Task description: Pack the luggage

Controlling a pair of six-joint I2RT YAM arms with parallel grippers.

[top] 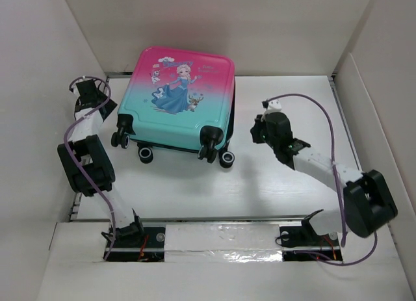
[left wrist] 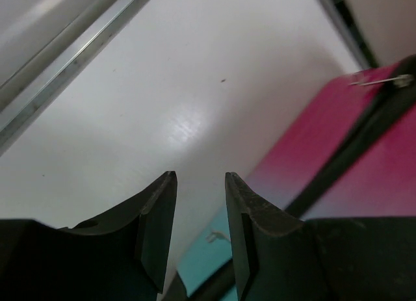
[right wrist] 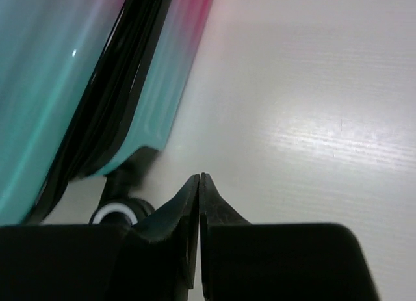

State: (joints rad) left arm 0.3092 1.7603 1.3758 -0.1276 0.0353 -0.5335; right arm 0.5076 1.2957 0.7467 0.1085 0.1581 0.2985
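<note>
I see the pink and teal hard suitcase with a cartoon princess (top: 179, 96) lying flat on the white surface (top: 260, 184), at the back, between my two arms. My left fingers (left wrist: 156, 229) are apart and hold nothing. My right fingers (right wrist: 185, 229) are pressed together, just beside it.

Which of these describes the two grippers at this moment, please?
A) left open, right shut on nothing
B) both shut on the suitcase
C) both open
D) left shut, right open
A: in its own wrist view the left gripper shows a clear gap between its fingers, while the right gripper has its fingers pressed together with nothing between them.
</note>
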